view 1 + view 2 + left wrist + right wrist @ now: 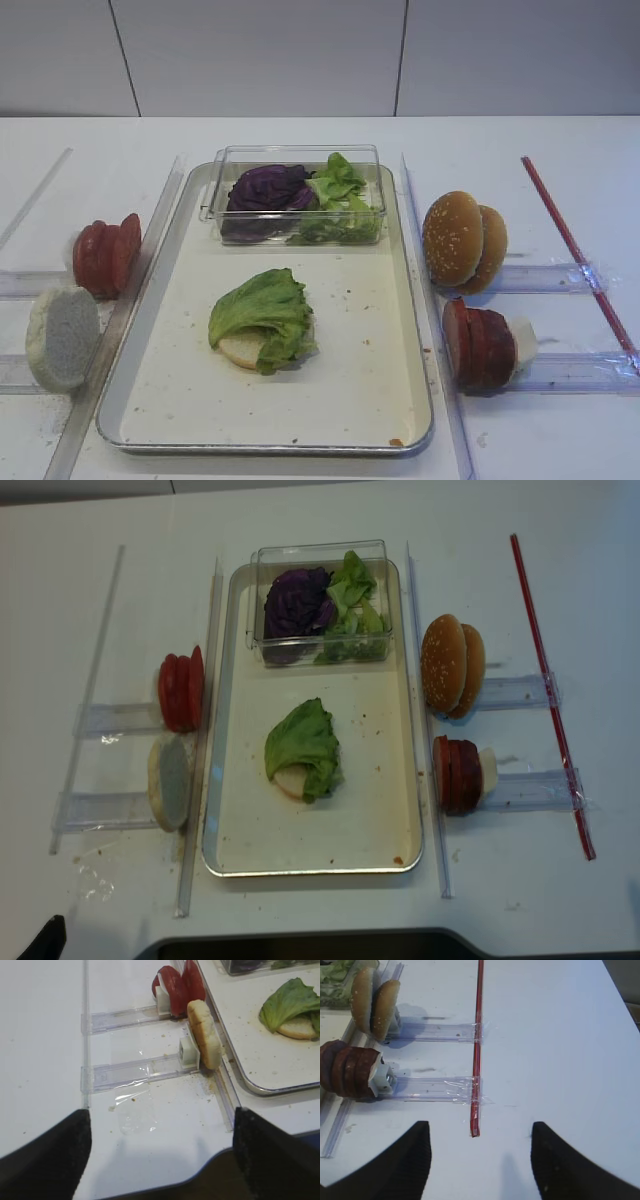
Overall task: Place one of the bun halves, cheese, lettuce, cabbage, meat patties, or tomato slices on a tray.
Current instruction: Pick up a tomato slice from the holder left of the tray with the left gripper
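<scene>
Metal tray (410,300) at frame centre, pale bun half (250,348) under a wavy green lettuce leaf (262,308) on its floor, left gripper (160,1160) spread wide at lower left, right gripper (480,1160) spread beyond the frame, both well apart from the tray, each holding nothing, tomato slices (105,255) left of tray, meat patties (480,345) right.

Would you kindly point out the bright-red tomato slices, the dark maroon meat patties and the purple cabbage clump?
Bright-red tomato slices (105,256): exterior high view, front face of the upright stack.
Dark maroon-brown meat patties (482,346): exterior high view, middle of the stack.
Dark purple cabbage clump (267,187): exterior high view, top of the leaves.
</scene>
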You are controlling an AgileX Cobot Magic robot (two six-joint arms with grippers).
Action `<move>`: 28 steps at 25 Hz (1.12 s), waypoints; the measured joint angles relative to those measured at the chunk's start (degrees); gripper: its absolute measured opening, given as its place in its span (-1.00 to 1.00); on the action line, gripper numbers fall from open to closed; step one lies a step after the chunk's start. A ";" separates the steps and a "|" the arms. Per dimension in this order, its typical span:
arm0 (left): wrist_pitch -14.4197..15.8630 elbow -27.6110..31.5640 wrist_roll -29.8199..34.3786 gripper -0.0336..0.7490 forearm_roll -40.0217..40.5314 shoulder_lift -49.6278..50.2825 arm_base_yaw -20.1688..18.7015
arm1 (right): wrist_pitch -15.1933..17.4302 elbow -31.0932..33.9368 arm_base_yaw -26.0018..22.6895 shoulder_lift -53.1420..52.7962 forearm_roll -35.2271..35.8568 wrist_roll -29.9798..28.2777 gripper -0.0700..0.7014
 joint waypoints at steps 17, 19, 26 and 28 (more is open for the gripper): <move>0.00 0.00 0.00 0.45 0.00 0.00 0.00 | 0.00 0.00 0.00 0.00 0.00 0.00 0.36; 0.00 0.00 0.00 0.45 0.00 0.00 0.00 | 0.00 0.00 0.00 0.00 0.00 0.00 0.36; -0.93 -0.26 -0.19 0.44 0.00 0.00 0.00 | 0.00 0.00 -0.34 0.00 0.00 0.00 0.36; -2.40 -0.79 -0.19 0.43 0.39 0.00 0.00 | 0.00 0.00 -0.34 0.00 0.00 0.00 0.36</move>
